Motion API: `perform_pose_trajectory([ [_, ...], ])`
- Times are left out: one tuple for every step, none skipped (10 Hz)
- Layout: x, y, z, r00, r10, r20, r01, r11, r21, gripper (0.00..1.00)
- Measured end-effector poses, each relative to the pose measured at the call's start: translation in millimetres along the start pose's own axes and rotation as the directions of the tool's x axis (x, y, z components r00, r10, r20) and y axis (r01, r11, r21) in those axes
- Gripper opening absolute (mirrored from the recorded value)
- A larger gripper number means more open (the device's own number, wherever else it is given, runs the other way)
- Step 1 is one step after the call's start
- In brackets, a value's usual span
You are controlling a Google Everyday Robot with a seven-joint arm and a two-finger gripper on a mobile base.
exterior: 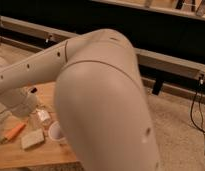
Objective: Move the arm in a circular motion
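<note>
The cream-white arm (103,100) fills the middle of the camera view. Its rounded elbow (103,45) is high and close to the camera. The thick upper segment runs down to the bottom edge. The thinner forearm (36,70), with small dark screw holes, slopes down to the left edge above the wooden table (26,156). The gripper is at the left edge, above the table.
On the table lie an orange object (13,131), a beige block (32,139), a white cup (55,132) and a small clear container (43,117). A dark wall with a metal rail (171,60) lies behind. A cable (198,112) hangs at right.
</note>
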Motion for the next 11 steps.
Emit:
perform_pose_trajectory([
  [24.4,-2.2,6.6,0.999,0.049,-0.017,-0.049,0.998,-0.024,0.65],
  [42.6,-6.0,12.0,0.995,0.096,-0.030,-0.097,0.994,-0.045,0.65],
  [63.0,-12.9,17.5,0.986,0.159,-0.039,-0.162,0.985,-0.068,0.65],
  [88.0,-24.6,23.8,0.967,0.249,-0.047,-0.252,0.963,-0.092,0.65],
  [104.3,-32.9,27.3,0.950,0.309,-0.051,-0.313,0.944,-0.107,0.65],
  [125.0,-45.3,31.5,0.920,0.388,-0.053,-0.391,0.912,-0.120,0.65],
  [143.9,-59.0,33.8,0.886,0.460,-0.048,-0.463,0.878,-0.126,0.65],
  [166.1,-79.9,36.1,0.837,0.546,-0.037,-0.546,0.829,-0.124,0.65],
  [187.6,-101.4,38.0,0.784,0.620,-0.027,-0.618,0.777,-0.121,0.65],
  [211.4,-126.6,41.2,0.725,0.689,-0.018,-0.686,0.719,-0.114,0.65],
  [241.5,-163.1,46.7,0.641,0.767,-0.007,-0.763,0.637,-0.107,0.65],
])
